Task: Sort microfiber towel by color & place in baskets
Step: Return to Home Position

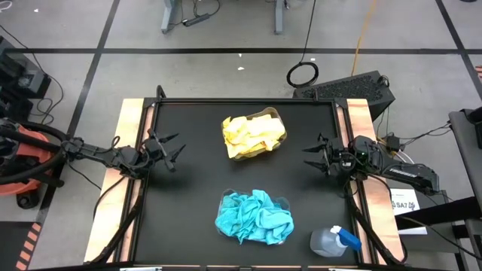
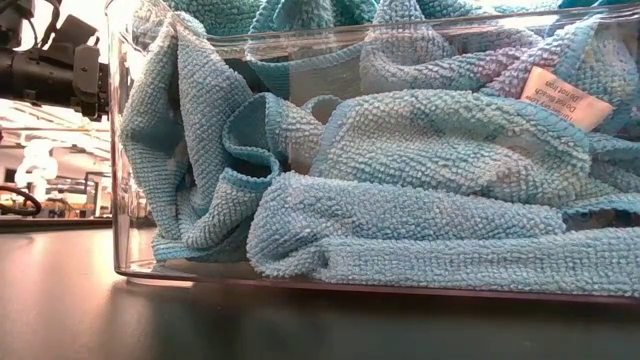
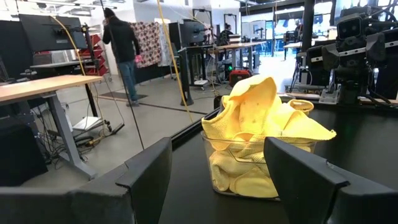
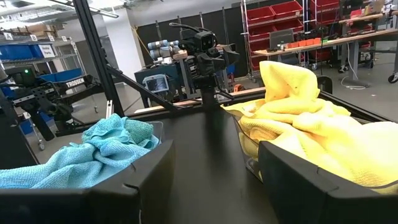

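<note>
Presently, contents of the black table (image 1: 196, 188), as they lie:

Far basket (image 1: 274, 114): clear tub towards the table's far edge, about midway across. It holds the yellow towels (image 1: 252, 135), a crumpled heap rising above the rim, one peak standing highest in the left wrist view.

Near basket (image 1: 283, 202): clear tub towards the near edge, in line with the first and well apart from it. It holds the turquoise towels (image 1: 252, 217), bunched and spilling over the rim on the left side. In the low view they press against the clear wall, and a pale label (image 2: 565, 97) shows on one cloth.

Spray bottle (image 1: 335, 242): clear body, blue trigger, lying on its side at the near right corner, just beside the near basket.

Left gripper (image 1: 179, 144): at the table's left edge, level with the gap between the baskets, fingers spread wide, nothing between them, pointing inward towards the far basket.

Right gripper (image 1: 309, 156): at the right edge, opposite the left one, fingers likewise spread wide and empty, pointing inward.

No towel lies loose on the tabletop.

Room beyond: a person (image 3: 121, 50) in dark clothes stands among desks, back turned.
</note>
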